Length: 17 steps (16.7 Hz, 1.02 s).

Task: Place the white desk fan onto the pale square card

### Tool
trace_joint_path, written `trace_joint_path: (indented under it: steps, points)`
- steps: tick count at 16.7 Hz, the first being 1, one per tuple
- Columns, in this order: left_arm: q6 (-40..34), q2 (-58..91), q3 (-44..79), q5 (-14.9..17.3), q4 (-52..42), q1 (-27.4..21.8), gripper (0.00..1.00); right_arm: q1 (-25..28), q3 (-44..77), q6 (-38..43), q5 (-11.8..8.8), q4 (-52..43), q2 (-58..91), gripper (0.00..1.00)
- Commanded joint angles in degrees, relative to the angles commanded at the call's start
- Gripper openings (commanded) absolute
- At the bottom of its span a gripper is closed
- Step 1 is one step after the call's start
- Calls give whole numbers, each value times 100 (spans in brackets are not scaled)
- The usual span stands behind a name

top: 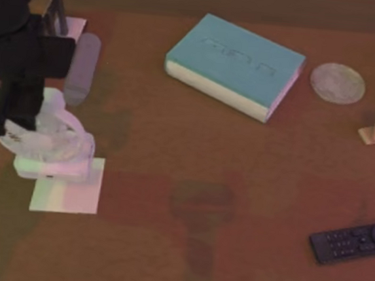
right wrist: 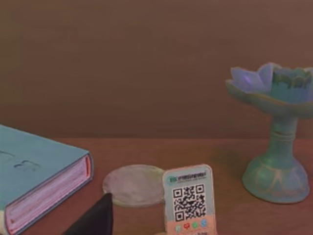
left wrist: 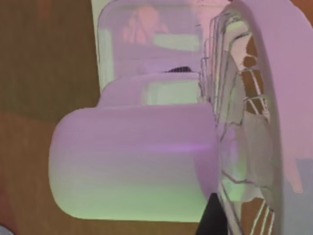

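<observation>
The left gripper (top: 18, 129) has its fingers closed on the fan (top: 52, 145), whose base rests on the far edge of the card (top: 68, 196) at the surface's (top: 178, 245) left side. The right gripper shows only a dark tip; I cannot tell its state.

- My left arm and the white desk fan (top: 52, 143) crowd the pale square card (top: 66, 193) from behind.
- Bare tabletop (top: 202, 194) lies open between it and the remote (top: 351, 241).
</observation>
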Motion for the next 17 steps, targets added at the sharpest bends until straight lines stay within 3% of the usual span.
trace_joint_path:
  steps: [12, 17]
  points:
    - [18, 86, -687, 0, 773, 17, 0, 0, 0, 0, 0, 0, 0, 100]
    - [18, 86, -687, 0, 773, 17, 38, 0, 0, 0, 0, 0, 0, 100]
